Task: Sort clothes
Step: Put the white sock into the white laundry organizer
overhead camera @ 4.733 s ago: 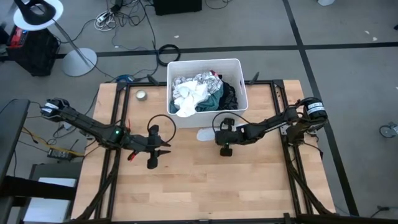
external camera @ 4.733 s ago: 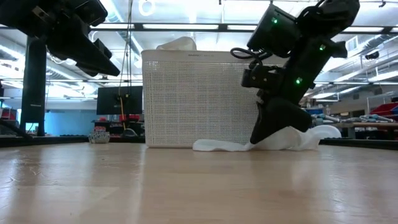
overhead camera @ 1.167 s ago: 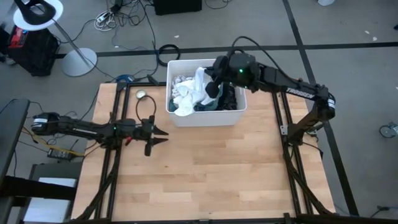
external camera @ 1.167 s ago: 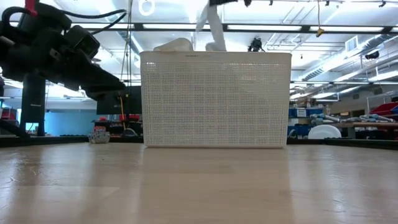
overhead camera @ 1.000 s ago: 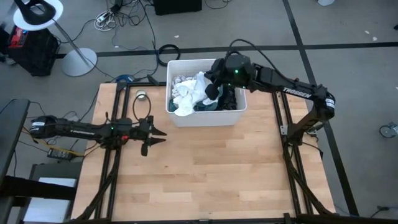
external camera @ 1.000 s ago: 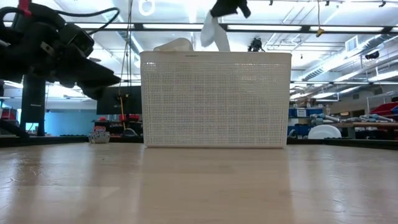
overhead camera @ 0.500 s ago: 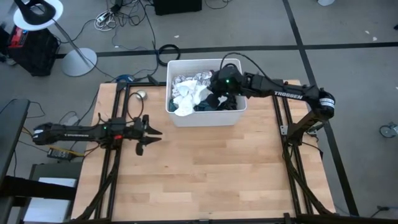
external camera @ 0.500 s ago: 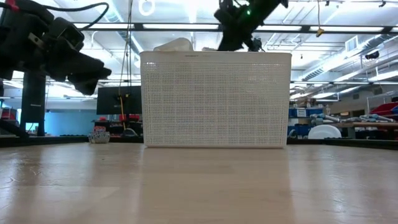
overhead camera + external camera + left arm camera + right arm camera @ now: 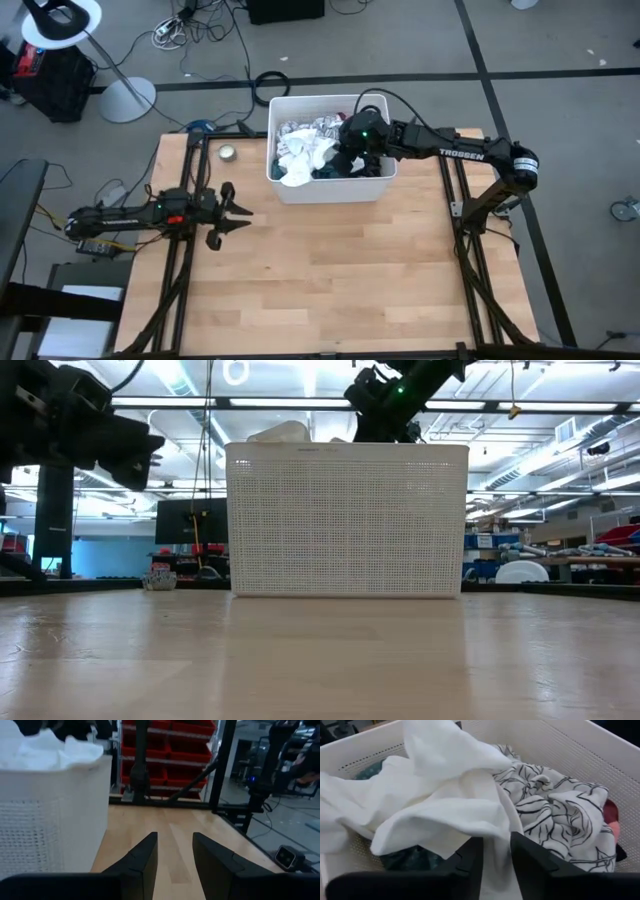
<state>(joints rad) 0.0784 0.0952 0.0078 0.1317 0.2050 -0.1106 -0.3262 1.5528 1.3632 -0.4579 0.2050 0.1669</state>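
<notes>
The clothes lie heaped in the white bin (image 9: 330, 190) at the table's far middle: a plain white garment (image 9: 445, 805), a white one with black leaf print (image 9: 555, 815), a teal one (image 9: 405, 860) and a bit of red (image 9: 610, 812). My right gripper (image 9: 496, 855) reaches down into the bin from its right side, fingers a little apart over the white garment. In the low view its fingertips are hidden behind the bin (image 9: 345, 520). My left gripper (image 9: 238, 208) hangs open and level over the table, left of the bin, holding nothing. My right gripper points slanting down at the pile, and a fold of the white garment (image 9: 495, 837) shows in the gap between its fingers. I cannot tell whether the fingers touch that fold. The garment rests on the other clothes in the bin.
A small round metal thing (image 9: 227, 152) lies on the table left of the bin. Bare wood (image 9: 330, 280) fills the near half of the table. Dark frame rails (image 9: 190, 180) run along both sides.
My right gripper has moved up from the table to over the bin. The white piece that lay on the table at its fingers is now in the bin. My left gripper has drawn back toward the table's left edge.
</notes>
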